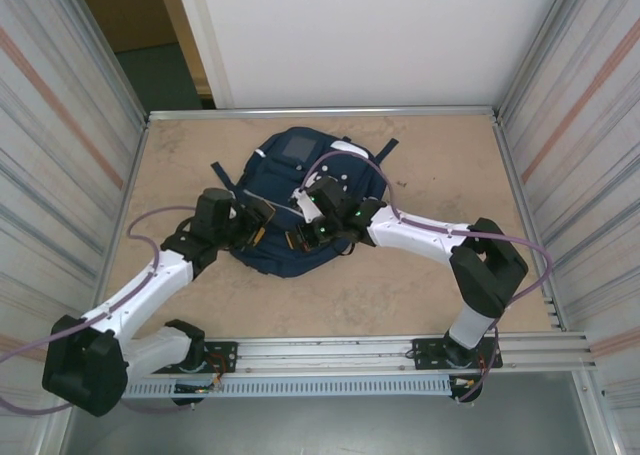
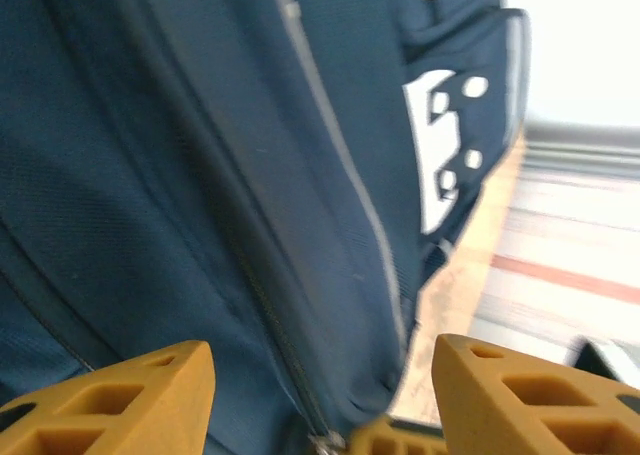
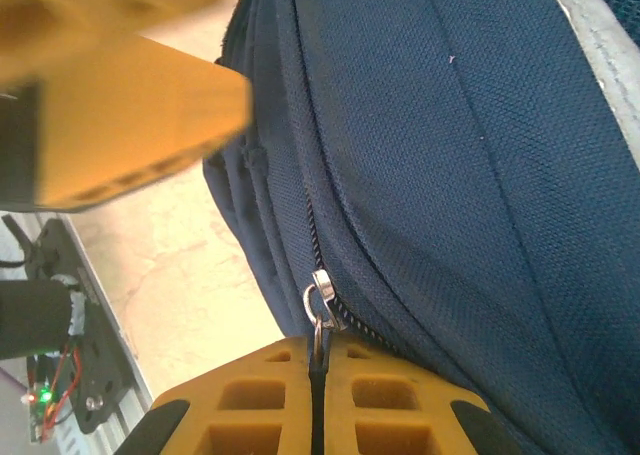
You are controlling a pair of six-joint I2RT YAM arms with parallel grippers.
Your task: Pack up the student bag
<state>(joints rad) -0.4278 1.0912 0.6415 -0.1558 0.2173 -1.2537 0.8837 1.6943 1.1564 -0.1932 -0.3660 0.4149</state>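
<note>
- Tan table [image 1: 400, 295] inside ribbed metal walls [image 1: 60, 125], with a white panel [image 1: 380, 35] at the back.
- Right gripper [image 3: 318, 355]: jaws pressed fully together, pinching the metal zip pull [image 3: 318, 305]. The pull's tab runs down between the 2 yellow fingers. From above it sits at the bag's near edge [image 1: 303, 240].
- Left gripper [image 2: 322, 365]: jaws roughly half open and holding nothing. Navy fabric and a zip line lie between its 2 fingers [image 2: 120, 405]. Cannot tell if they touch the cloth. From above it is at the bag's near-left edge [image 1: 262, 223], just beside the right gripper.
- Zip track [image 3: 305, 215]: teeth look meshed above the slider. The part below is hidden by the fingers.
- Student bag [image 1: 300, 175]: lies flat mid-table toward the far side, straps splayed at the far end, both grippers at its near edge. White patch [image 2: 430, 145] shows on its front. Bag fabric shows close in the right wrist view [image 3: 450, 175].
- Step (judgement): working the main zip, with 1 gripper on the pull. Cannot tell whether it is being opened or shut, or what is inside.
- Next move (judgement): right gripper must drag the pull along the curved track and keep its pinch. Left gripper likely needs to clamp the fabric near the slider to brace it, or the soft bag will bunch and slide.
</note>
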